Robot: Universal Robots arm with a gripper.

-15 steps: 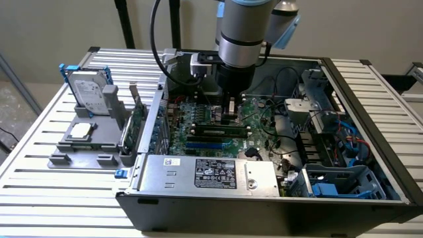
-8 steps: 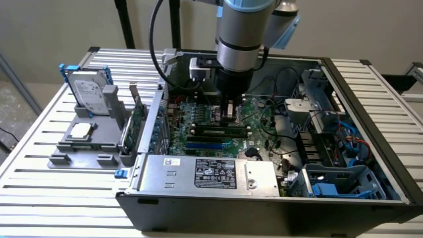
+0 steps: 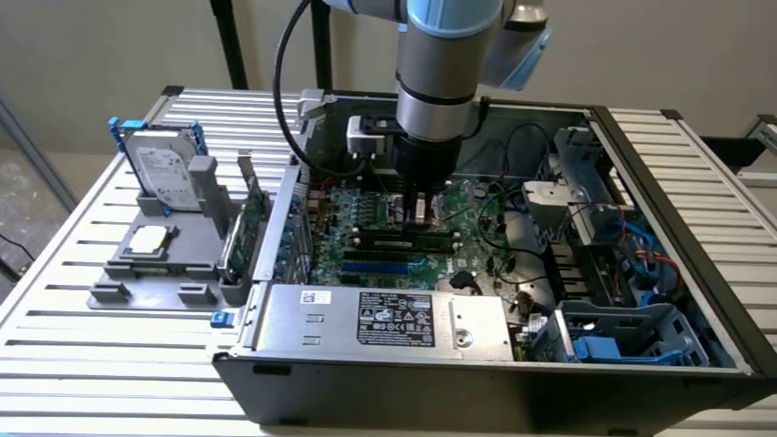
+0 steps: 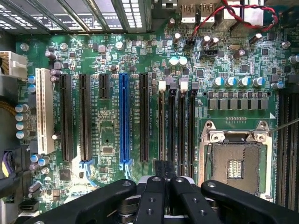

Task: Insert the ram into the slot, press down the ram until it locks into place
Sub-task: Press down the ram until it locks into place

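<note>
- Slatted metal table (image 3: 73, 364): carries everything listed.
- Open computer case (image 3: 486, 391): black, lying on its side, taking up the table's middle and the exterior view's right.
- Power supply (image 3: 377, 319): silver box with a printed label, along the case's near wall.
- Drive cage (image 3: 631, 332): grey with blue plastic parts, in the case's near corner toward the exterior view's right.
- Grey fixture (image 3: 134, 269): on the table beside the case, toward the exterior view's left. It holds a square processor chip (image 3: 148, 239) lying flat, a hard drive (image 3: 164, 173) upright in a blue bracket at its far end, and a green expansion card (image 3: 249, 228) on edge next to the case wall.
- Motherboard (image 3: 364, 246): green, flat on the case floor behind the power supply. The wrist view shows a blue slot (image 4: 124, 116), a white slot (image 4: 45, 112), four parallel memory slots (image 4: 181, 126) and an empty processor socket (image 4: 233, 163).
- Ram (image 3: 395, 239): long thin stick standing on edge in a slot near the board's middle, parallel to the power supply.
- Gripper (image 3: 419, 211): lowered into the case, tip just behind and above the ram. Contact with the stick cannot be made out. In the wrist view the two black fingers (image 4: 159, 170) are pressed together over one end of the memory slots, nothing visible between them.
- Arm (image 3: 443, 64): silver and blue, descending vertically from above the case's far wall.
</note>
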